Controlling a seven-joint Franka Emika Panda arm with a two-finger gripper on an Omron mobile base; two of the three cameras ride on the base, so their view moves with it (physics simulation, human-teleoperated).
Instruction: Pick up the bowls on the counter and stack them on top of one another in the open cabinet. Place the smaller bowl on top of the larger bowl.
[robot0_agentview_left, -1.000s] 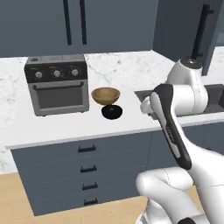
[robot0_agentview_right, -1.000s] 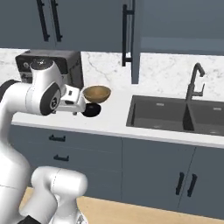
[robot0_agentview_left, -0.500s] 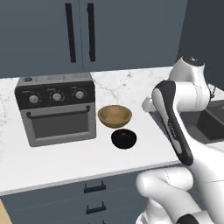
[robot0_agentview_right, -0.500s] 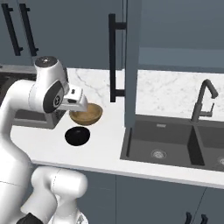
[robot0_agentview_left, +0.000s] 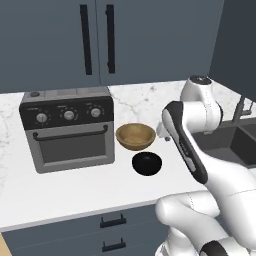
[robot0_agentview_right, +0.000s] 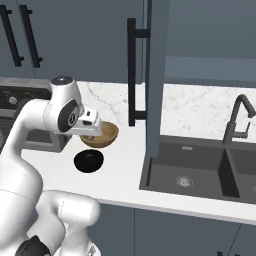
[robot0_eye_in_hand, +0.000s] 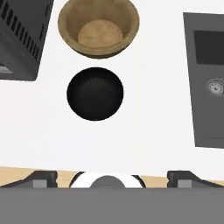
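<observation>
Both bowls sit on the white marble-look counter (robot0_agentview_left: 75, 185), apart from each other and not stacked. The larger bowl (robot0_agentview_left: 135, 136), tan-brown wood with a thick rim, stands upright on the far side, just right of the toaster oven (robot0_agentview_left: 67, 127). The smaller bowl (robot0_agentview_left: 146, 163), black and shallow, rests nearer the counter's front edge, a little to the right of the wooden one; a narrow strip of bare counter shows between them in the hand view, where the wooden bowl (robot0_eye_in_hand: 99, 27) lies toward the top and the black bowl (robot0_eye_in_hand: 95, 93) lies below it.

The gripper (robot0_eye_in_hand: 109, 178) hovers above the counter looking straight down, closer to its near edge than the black bowl is. Its two dark fingertips (robot0_eye_in_hand: 40, 178) stand far apart at the bottom of the hand view, so the jaws are spread wide with nothing between them. From the right base view the hand (robot0_agentview_right: 90, 125) hangs in front of the wooden bowl (robot0_agentview_right: 102, 136), partly covering it, though how high it sits over the bowls is hard to judge.

To the right, the dark sink (robot0_agentview_right: 195, 167) is set into the counter with a black faucet (robot0_agentview_right: 237, 120) behind it. The open cabinet's door (robot0_agentview_right: 154, 75) swings out above the counter, edge-on, its long black bar handle (robot0_agentview_right: 132, 70) facing left.
</observation>
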